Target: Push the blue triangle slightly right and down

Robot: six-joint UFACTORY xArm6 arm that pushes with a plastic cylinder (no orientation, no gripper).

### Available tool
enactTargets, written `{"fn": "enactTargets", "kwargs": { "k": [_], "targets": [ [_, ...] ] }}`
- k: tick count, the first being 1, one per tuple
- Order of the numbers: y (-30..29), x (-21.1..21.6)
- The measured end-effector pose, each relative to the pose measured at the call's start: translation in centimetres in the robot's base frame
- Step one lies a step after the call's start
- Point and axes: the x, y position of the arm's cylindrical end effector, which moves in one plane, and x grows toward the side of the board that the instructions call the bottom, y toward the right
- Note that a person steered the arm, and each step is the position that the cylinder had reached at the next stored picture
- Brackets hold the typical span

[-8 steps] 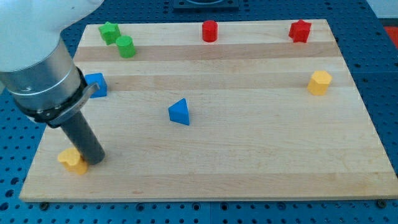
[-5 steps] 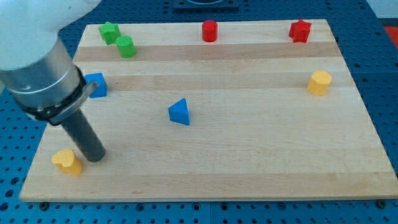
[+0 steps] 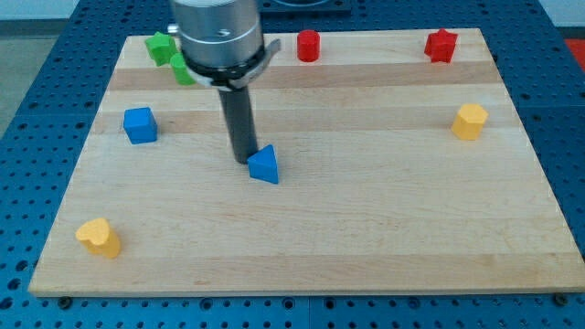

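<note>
Pale wooden bench (image 3: 384, 228) over blue pegboard (image 3: 567, 110); no pincer, my tip (image 3: 243, 160) touching blue triangle (image 3: 264, 165)'s upper-left.

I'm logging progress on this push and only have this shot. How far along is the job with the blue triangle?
Done: my tip has reached the blue triangle, at its upper-left side, seemingly touching it. In hand: that spot suits a push right and down. Left: the shove itself; the board down and to the right of the triangle is bare, and the blue cube and yellow block lie well off.
</note>
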Motion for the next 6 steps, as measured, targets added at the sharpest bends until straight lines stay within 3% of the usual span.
{"fn": "enactTargets", "kwargs": {
  "k": [6],
  "targets": [
    [7.8,1.9]
  ]
}}
